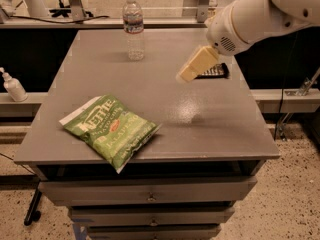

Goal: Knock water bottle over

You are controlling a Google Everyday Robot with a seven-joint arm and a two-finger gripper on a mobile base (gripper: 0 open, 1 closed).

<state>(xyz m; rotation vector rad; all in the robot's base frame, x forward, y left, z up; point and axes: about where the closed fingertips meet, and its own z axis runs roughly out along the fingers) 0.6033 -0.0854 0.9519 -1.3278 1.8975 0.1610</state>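
Grey table, water bottle upright (far edge), end effector hovering apart, grip unclear.

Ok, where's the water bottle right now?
The water bottle stands upright near the far edge of the table, left of centre; the pincer hovers to its right, apart from it.

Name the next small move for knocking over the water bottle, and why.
Probably swing the beige gripper toward the clear ribbed plastic water bottle, leftward and back in view: it stands upright near the grey table's far edge, the gripper hovering apart to its right.
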